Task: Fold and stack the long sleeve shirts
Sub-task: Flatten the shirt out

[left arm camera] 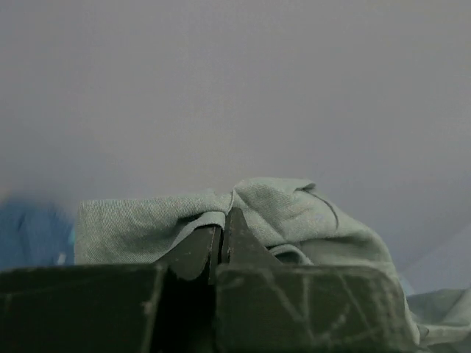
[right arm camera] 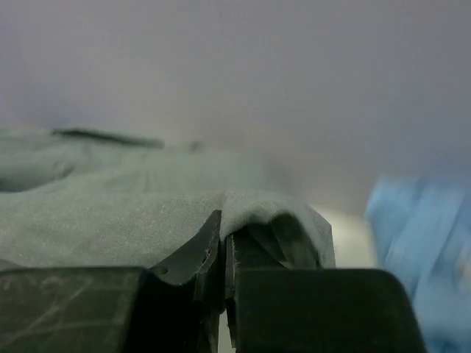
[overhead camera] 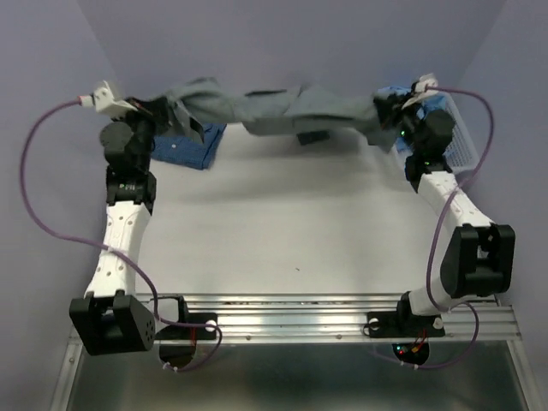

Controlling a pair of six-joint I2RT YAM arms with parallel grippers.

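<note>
Along the far edge of the table [overhead camera: 282, 231], the left claw [overhead camera: 167, 116] and the right claw [overhead camera: 384, 111] are each pinching tight on one end of the grey shirt [overhead camera: 282, 110], which is hanging stretched and rumpled between them, lifted off the surface. At far left a folded dark blue shirt [overhead camera: 184, 150] is lying on the table just beneath the left claw, while at far right a light blue shirt [right arm camera: 419, 250] is showing inside the white basket [overhead camera: 462, 141].

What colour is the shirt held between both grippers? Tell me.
Plain grey shirt; clearest in the left wrist view.
</note>
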